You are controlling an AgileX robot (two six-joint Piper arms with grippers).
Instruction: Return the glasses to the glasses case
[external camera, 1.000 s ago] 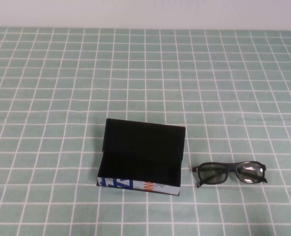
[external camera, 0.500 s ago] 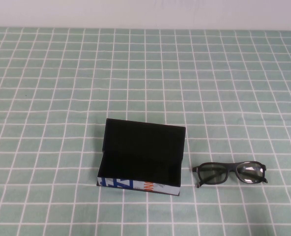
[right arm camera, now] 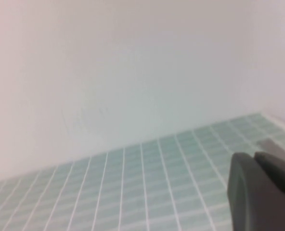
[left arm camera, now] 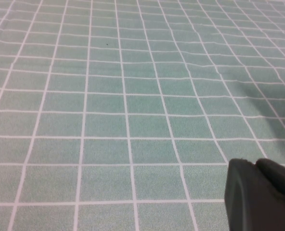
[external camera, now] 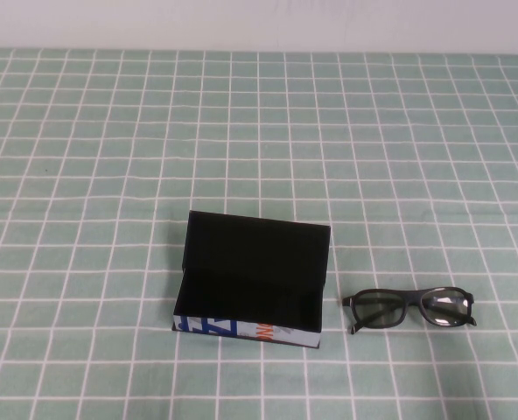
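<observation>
Here the glasses case (external camera: 250, 284) sits open on the green checked tabletop (external camera: 110, 175), its lid standing up at the back and its blue, white and orange printed front facing the robot. The glasses (external camera: 409, 308) lie just beside the case, on the right hand's side of it, apart from it and not inside. Neither hand shows in the high view. The left hand (left arm camera: 262, 195) appears only as a dark edge in its own wrist view, low over bare cloth, with a corner of the case nearby; it is closed on nothing. The right hand (right arm camera: 263, 190) is closed tight on nothing, raised and facing the pale wall (right arm camera: 123, 72), well apart from the glasses.
</observation>
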